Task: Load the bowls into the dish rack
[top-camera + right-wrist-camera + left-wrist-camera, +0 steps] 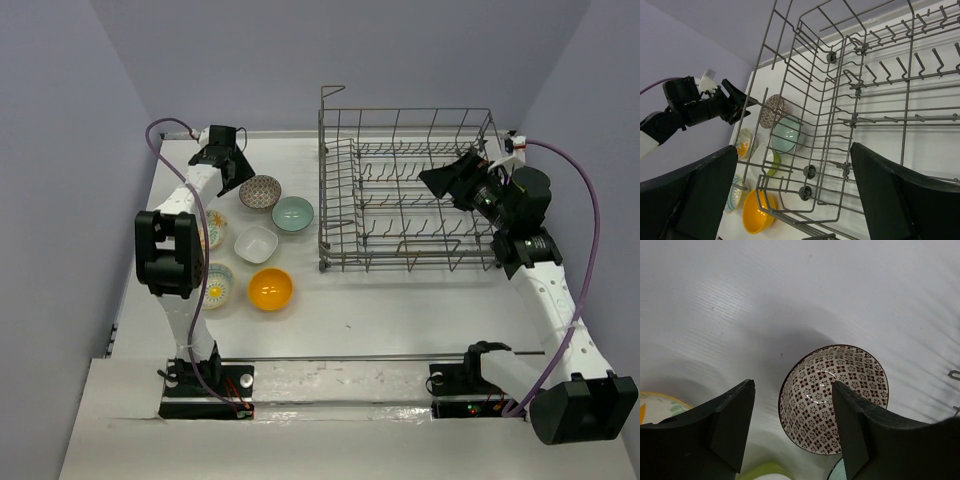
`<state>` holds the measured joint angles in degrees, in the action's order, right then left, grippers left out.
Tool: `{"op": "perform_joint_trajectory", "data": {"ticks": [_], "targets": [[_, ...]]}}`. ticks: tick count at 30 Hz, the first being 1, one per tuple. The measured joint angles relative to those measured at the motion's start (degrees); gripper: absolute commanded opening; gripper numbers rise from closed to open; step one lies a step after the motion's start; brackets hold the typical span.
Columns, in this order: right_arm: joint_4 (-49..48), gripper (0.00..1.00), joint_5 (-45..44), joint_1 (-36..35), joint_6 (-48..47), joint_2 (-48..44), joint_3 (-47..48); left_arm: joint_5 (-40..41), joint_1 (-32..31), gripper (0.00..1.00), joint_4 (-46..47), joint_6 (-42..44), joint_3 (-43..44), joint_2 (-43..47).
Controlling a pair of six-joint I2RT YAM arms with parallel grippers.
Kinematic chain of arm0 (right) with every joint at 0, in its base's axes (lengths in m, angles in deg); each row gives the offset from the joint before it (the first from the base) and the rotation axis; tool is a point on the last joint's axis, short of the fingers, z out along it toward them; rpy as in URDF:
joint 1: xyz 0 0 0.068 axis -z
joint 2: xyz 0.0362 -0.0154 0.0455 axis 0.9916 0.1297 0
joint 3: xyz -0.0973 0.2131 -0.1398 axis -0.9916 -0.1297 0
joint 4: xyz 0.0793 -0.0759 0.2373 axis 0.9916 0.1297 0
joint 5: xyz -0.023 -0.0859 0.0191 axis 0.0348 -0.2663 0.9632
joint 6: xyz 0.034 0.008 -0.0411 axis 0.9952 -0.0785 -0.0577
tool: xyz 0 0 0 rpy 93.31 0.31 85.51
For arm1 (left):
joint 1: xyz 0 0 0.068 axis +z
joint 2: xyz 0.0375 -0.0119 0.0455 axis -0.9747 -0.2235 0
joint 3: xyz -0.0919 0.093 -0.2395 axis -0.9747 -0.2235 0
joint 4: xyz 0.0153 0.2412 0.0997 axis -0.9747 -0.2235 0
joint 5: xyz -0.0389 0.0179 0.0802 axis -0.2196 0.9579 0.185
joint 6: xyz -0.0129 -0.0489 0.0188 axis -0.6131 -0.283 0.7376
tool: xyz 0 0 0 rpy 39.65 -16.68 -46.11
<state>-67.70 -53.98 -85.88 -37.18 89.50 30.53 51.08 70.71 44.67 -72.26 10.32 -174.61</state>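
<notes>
Six bowls sit on the table left of the empty grey wire dish rack [410, 190]: brown-speckled [260, 191], pale teal [293, 213], white squarish [256, 243], orange-yellow [270, 289], blue-rimmed [217, 284], and yellow-and-white [213, 230], partly behind my left arm. My left gripper [238, 172] is open and empty just above the left edge of the brown-speckled bowl [850, 372], whose near rim lies between the jaws in the left wrist view [791, 390]. My right gripper [445, 175] is open and empty over the rack's right side, looking through its wires [855, 90] at the bowls.
The rack's tall wire sides and upright tines stand between my right gripper [794, 146] and the bowls. The table's left edge runs close beside the bowls. A purple cable loops off each arm.
</notes>
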Motion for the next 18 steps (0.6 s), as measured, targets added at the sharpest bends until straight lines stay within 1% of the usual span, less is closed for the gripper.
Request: {"op": "perform_joint_trajectory", "data": {"ticks": [11,18], "targets": [[0.5,1.00,-0.8,0.0,-0.2,0.7,0.0,-1.1,0.0,0.59,-0.5,-0.5,-0.4,-2.5],[0.9,1.00,-1.0,0.0,-0.2,1.0,0.0,-2.1,-0.5,0.57,-0.6,-0.8,-1.2,-3.8]]}}
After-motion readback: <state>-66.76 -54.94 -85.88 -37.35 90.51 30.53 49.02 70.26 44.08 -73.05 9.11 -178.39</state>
